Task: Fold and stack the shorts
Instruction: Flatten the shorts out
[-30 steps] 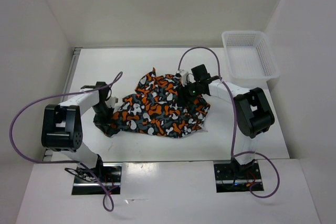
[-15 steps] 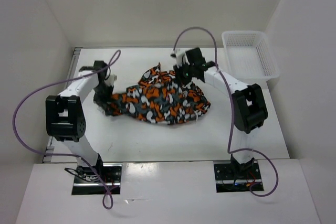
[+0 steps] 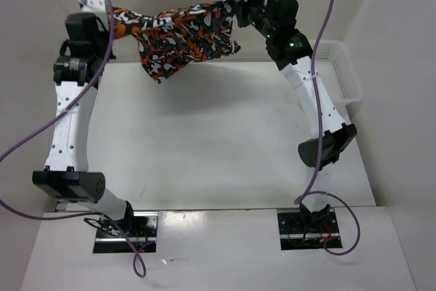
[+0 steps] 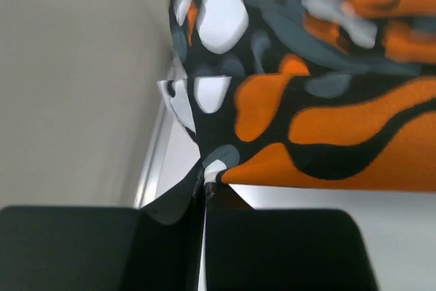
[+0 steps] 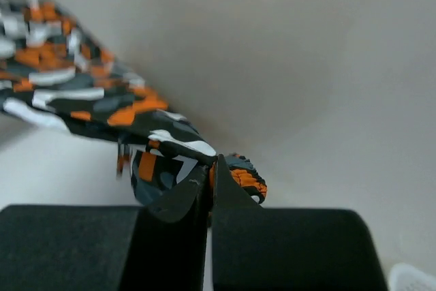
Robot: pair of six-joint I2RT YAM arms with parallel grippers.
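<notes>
The camouflage shorts (image 3: 178, 32) hang stretched in the air high over the back of the table, a loose fold drooping at the lower left. My left gripper (image 3: 107, 22) is shut on the shorts' left end, and in the left wrist view the cloth (image 4: 306, 86) runs out from the closed jaws of that gripper (image 4: 202, 180). My right gripper (image 3: 240, 10) is shut on the right end. The right wrist view shows the shorts (image 5: 102, 100) pinched at the tips of the right gripper (image 5: 212, 168).
A white mesh basket (image 3: 344, 76) stands at the table's back right, partly behind the right arm. The white table (image 3: 197, 141) lies below, walled in at the left, back and right. Purple cables loop off both arms.
Both grippers closed on the shorts' ends on the table, then rose far up and back, lifting the shorts off the table and stretching them between the arms.
</notes>
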